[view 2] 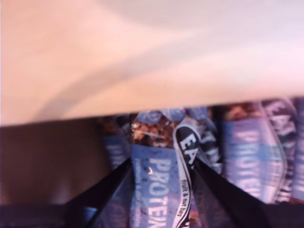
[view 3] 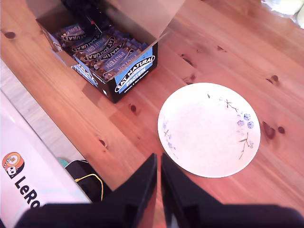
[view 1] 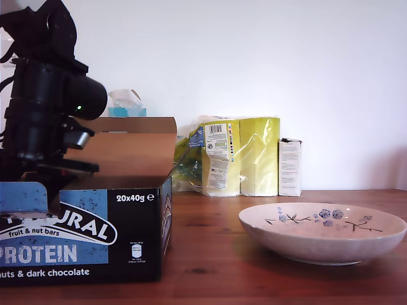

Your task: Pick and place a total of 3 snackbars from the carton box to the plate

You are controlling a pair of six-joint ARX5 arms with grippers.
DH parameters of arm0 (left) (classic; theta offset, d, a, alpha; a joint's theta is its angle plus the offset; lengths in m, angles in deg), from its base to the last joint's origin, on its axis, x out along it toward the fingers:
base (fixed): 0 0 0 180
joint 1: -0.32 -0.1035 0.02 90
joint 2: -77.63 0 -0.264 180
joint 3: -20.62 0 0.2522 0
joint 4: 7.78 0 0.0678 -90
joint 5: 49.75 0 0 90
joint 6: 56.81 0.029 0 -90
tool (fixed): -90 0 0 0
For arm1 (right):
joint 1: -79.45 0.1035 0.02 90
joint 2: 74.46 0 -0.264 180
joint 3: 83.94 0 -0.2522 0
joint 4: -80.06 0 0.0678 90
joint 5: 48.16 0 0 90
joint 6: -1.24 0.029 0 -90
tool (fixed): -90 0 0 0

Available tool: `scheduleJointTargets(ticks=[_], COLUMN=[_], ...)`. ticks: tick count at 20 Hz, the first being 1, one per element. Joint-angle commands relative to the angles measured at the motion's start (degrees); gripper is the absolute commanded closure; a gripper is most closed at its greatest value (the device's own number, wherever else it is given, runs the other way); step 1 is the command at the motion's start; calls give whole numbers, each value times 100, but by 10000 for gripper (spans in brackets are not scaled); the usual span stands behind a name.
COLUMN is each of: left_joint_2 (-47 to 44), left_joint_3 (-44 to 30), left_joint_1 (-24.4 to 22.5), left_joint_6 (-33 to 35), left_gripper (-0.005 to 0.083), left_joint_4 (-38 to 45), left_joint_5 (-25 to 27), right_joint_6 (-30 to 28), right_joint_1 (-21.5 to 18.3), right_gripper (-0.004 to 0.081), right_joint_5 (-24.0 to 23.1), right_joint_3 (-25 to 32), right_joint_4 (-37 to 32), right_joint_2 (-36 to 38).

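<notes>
The carton box point(view 1: 82, 232) stands open at the exterior view's left, and my first arm point(view 1: 48, 95) reaches down into it. Its jaws are hidden there behind the box's front wall. In the first wrist view my first gripper point(view 2: 161, 164) is open, one finger on each side of a snackbar point(view 2: 154, 183). More snackbars point(view 2: 247, 152) lie packed beside it under a brown flap. The plate point(view 1: 318, 244) sits empty at the exterior view's right. My second gripper point(view 3: 158, 159) is shut on nothing, high above the table near the plate's rim point(view 3: 190, 166). From up there the box point(view 3: 135, 71) shows rows of snackbars point(view 3: 104, 50).
A yellow pack of paper rolls point(view 1: 245, 155) and a small white box point(view 1: 290, 167) stand against the back wall. A blue tissue box point(view 1: 127, 108) peeks over the carton. Bare wooden table point(view 1: 203, 241) lies between carton and plate. The table edge point(view 3: 71, 137) and a white sign point(view 3: 28, 175) show below.
</notes>
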Motion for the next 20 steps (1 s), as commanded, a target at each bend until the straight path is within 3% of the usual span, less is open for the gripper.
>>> scheduleJointTargets(ticks=[1, 9, 12, 15, 20], left_joint_2=[-435, -1408, -1462, -1462, -1320], left_joint_3=[26, 356, 798, 1167, 1239], left_joint_1=[149, 763, 1176, 1692, 2490], left_joint_6=[4, -42, -125, -195, -356], left_gripper=[526, 526, 526, 526, 525], left_joint_4=[35, 286, 507, 1093, 2396], left_joint_5=[-57, -391, -769, -1051, -1322], right_joint_6=[-11, -11, 85, 166, 289], right_joint_1=[22, 20, 13, -2, -17], right_gripper=[783, 783, 783, 783, 783], right_joint_5=[-39, -240, -417, -754, -918], right_joint_3=[26, 26, 33, 33, 33], right_joint_4=[-48, 61, 116, 203, 295], right_joint_2=[142, 264, 424, 667, 881])
